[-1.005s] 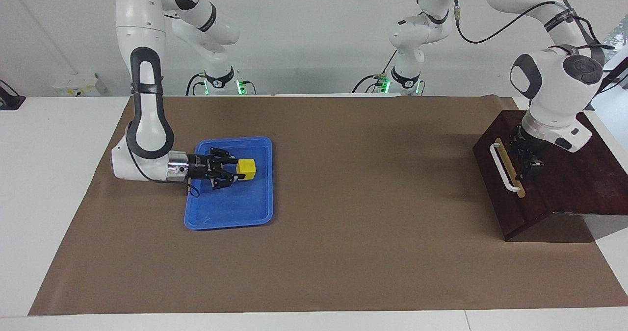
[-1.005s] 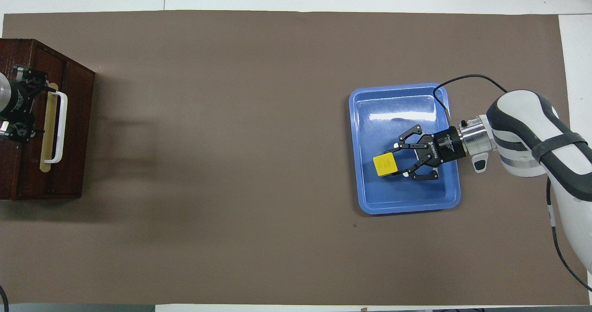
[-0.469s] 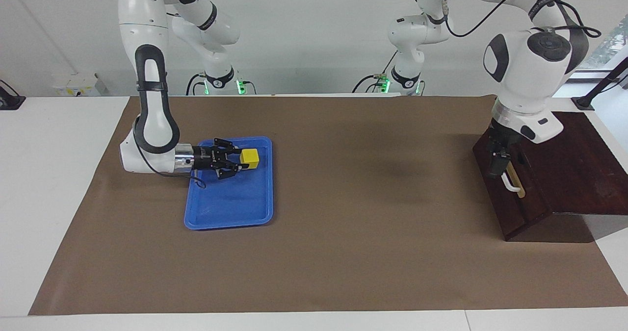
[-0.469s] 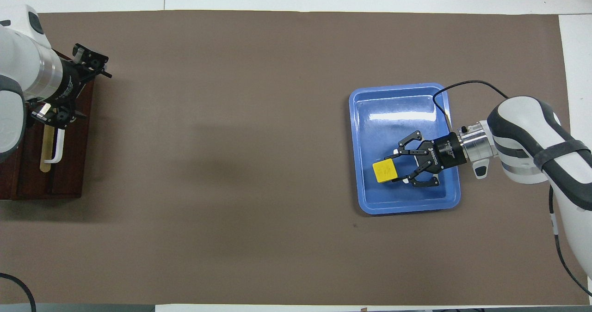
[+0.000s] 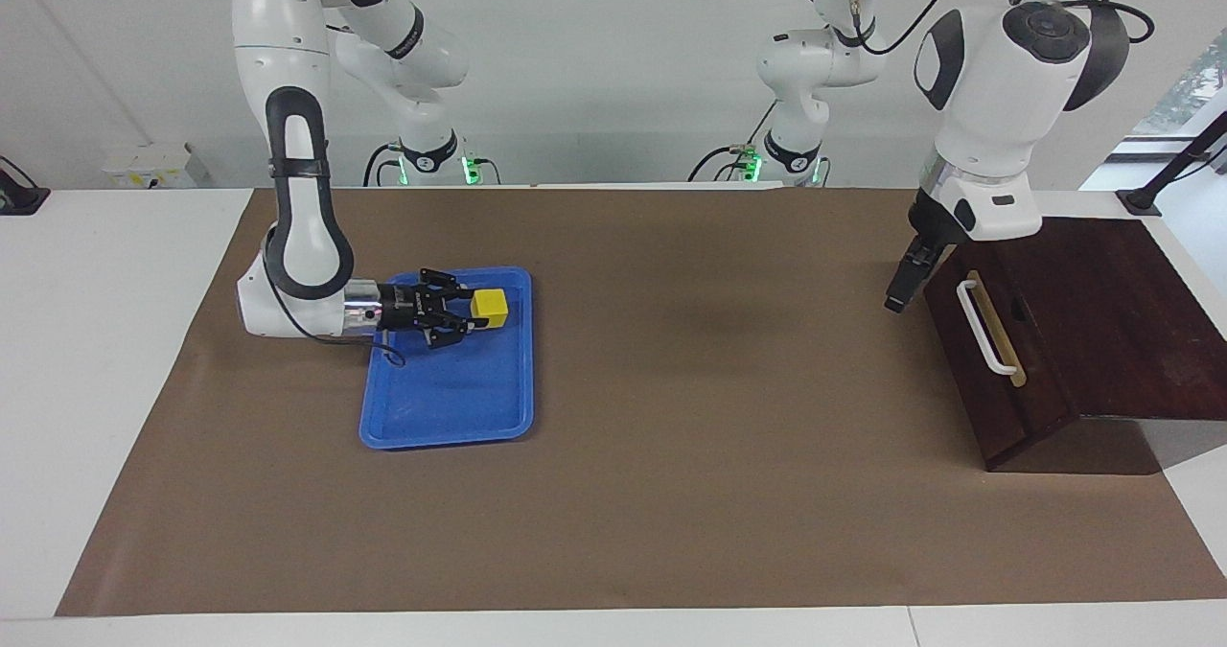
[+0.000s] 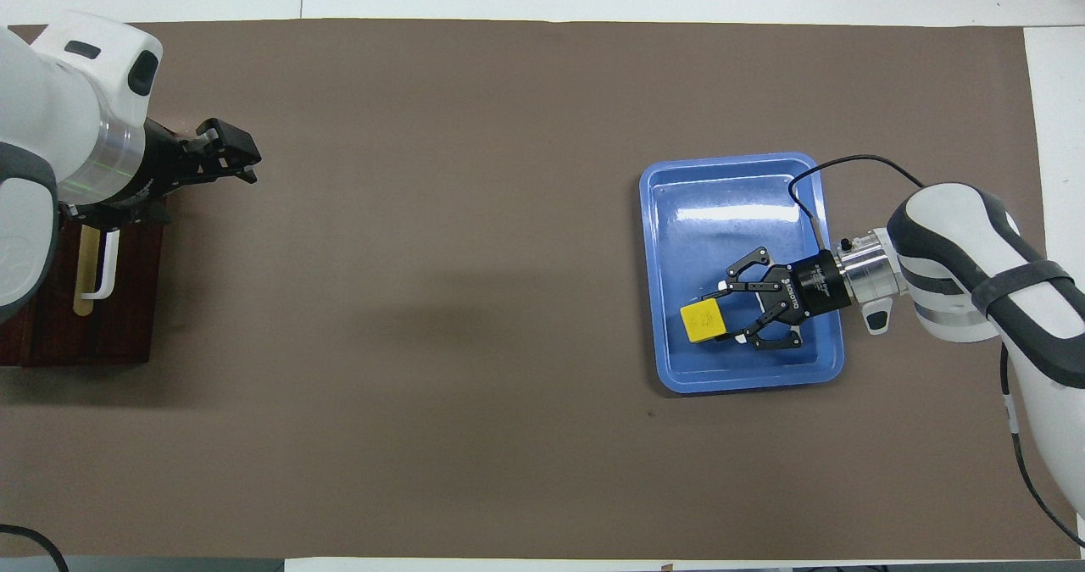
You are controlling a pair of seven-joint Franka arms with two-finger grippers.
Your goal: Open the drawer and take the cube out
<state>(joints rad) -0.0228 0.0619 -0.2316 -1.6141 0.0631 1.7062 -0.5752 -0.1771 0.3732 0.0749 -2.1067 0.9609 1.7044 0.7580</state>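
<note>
Item 1, left tool (image 5: 896, 300): released and empty. A second ago it sat on the dark wooden box by the white handle (image 5: 987, 329); it has since risen and now hangs over the brown mat (image 5: 671, 436), just beside the box.

Item 2, drawer (image 5: 968, 369): front flush, apparently closed, at the left arm's end of the worktop (image 5: 96, 340).

Item 3, right tool (image 5: 467, 318): clenched on the yellow cube (image 5: 490, 307), over the blue tray (image 5: 446, 441), at the same height as before.

We judge the cube is already out, with only its set-down left.

The facing view shows the full handle and the left tool's clearance. The overhead view hides half the box under the left arm but shows the cube pinched at its edge.
</note>
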